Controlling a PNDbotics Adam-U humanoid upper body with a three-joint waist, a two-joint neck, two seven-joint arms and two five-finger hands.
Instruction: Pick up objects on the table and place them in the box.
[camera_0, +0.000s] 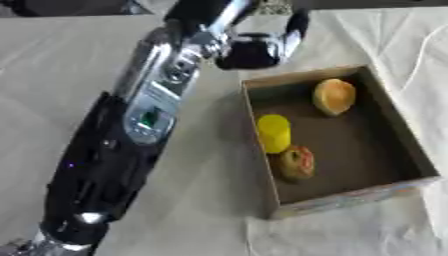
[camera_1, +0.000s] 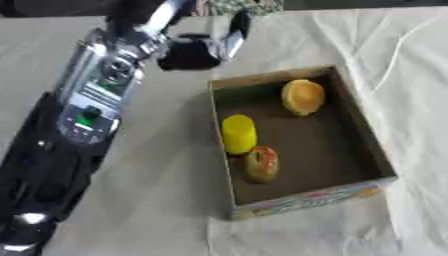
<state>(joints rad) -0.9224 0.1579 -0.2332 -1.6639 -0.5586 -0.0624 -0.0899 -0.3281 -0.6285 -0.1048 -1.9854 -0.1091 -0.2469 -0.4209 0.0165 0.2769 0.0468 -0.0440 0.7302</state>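
Observation:
An open cardboard box (camera_0: 359, 199) stands right of centre on the table. Inside it lie a tan, round bun-like thing (camera_0: 334, 96) at the far end, a yellow cylinder (camera_0: 274, 132) against the left wall, and a red-and-yellow round thing (camera_0: 297, 162) just in front of the cylinder. My left arm (camera_0: 153, 117) runs from the lower left corner up to the top middle. Its dark left hand (camera_0: 252, 51) hovers just beyond the box's far left corner, outside the box. I see nothing in the hand. My right hand does not show in either view.
A wrinkled white cloth (camera_0: 407, 45) covers the table to the right of and under the box. Grey tabletop (camera_0: 52, 75) lies to the left of my arm. Dark shapes show along the far edge.

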